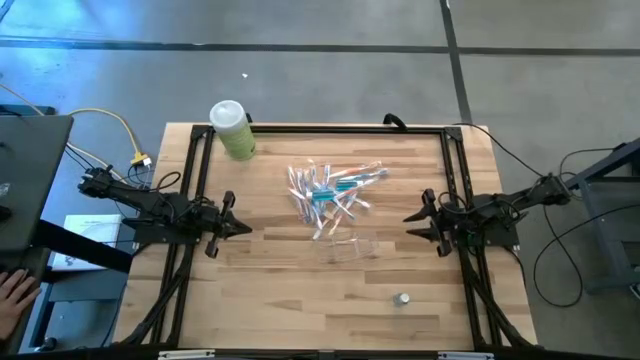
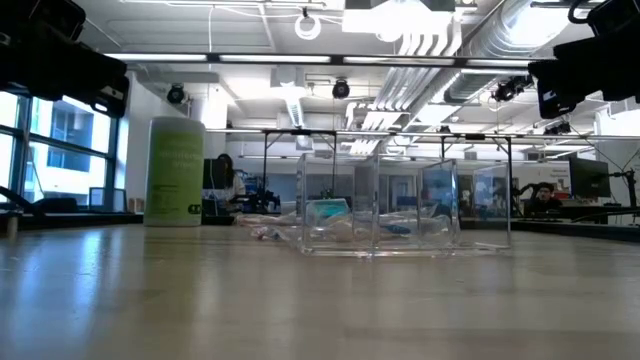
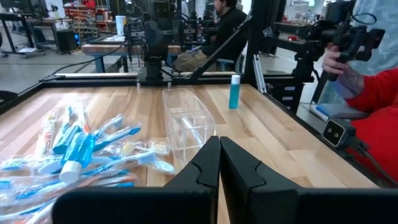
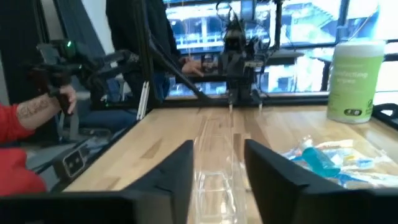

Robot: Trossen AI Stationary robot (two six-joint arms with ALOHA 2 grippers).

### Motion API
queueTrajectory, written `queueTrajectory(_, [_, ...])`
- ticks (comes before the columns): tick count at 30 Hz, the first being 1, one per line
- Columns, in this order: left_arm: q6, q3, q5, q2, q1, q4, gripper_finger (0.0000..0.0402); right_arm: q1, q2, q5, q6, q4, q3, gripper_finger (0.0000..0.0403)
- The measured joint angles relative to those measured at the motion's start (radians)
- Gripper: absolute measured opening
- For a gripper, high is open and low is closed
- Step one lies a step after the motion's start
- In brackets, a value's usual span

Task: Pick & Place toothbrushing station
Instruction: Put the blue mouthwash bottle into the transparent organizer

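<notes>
Hovering over: the wooden tabletop (image 1: pixel 300 290), both my arms held well above it at opposite sides, nothing in either grip.
Left fingers (image 1: pixel 243 227): pressed together, tips pointing in toward the middle. From my left wrist they (image 3: pixel 219 163) make one dark wedge with no gap showing.
Right fingers (image 1: pixel 412 225): spread apart, aimed back at the pile from the other side. From my right wrist I see wood and clear plastic between the two dark prongs (image 4: pixel 217 163).
Toothbrush pile (image 1: pixel 332 194): a loose heap of clear-wrapped sticks with teal and orange bits, sitting mid-tabletop between my two arms, a bit toward the far edge. Some point out in all directions.
Clear holder (image 1: pixel 352 246): see-through box just on the near side of the pile, standing on the wood. In the low view it (image 2: pixel 378 205) sits in front of the brushes and you look right through it.
Green bottle (image 1: pixel 233 130): light green with a white cap, up at the far left corner, well apart from the pile.
Teal bottle (image 1: pixel 401 298): small upright thing with a whitish cap, near the front right, off by itself.
Off the tabletop: a person's hand (image 1: pixel 14 292) at the left edge of the overhead shot, and someone in a red sleeve (image 3: pixel 376 106) beyond the edge in my wrist views.
</notes>
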Motion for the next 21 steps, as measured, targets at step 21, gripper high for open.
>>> queueTrajectory(21, [-0.104, 0.000, -0.134, 0.005, -0.003, 0.089, 0.0180, 0.160, 0.595, -0.003, 0.191, -0.129, 0.404, 0.0192])
